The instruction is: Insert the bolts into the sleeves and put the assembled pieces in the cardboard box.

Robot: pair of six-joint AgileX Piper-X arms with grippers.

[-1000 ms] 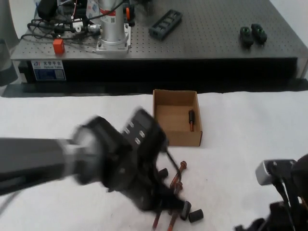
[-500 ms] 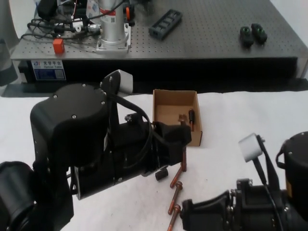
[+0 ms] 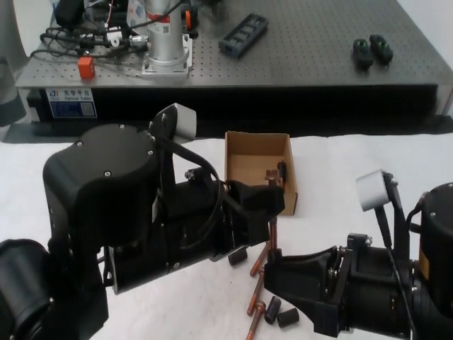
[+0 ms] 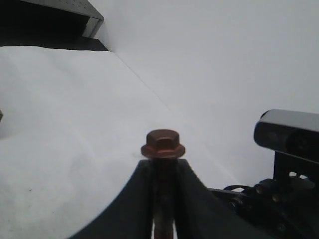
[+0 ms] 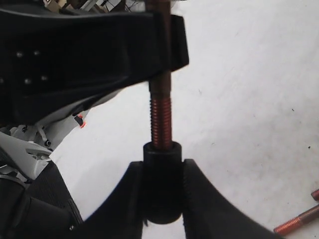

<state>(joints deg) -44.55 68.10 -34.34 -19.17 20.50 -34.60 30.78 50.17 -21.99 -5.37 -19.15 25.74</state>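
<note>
Both clamp tight: your left gripper (image 4: 162, 168) holds the bolt (image 4: 162, 144), tip entering the sleeve (image 5: 162, 155) in your right gripper (image 5: 163, 172), axes aligned.

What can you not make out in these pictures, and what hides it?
Right wrist view: how deep the bolt sits in the sleeve; the sleeve's wall hides its tip.
High view: part of the cardboard box floor, behind the left gripper.
High view: the number of loose bolts; the right gripper and the lower edge cut the pile.
</note>
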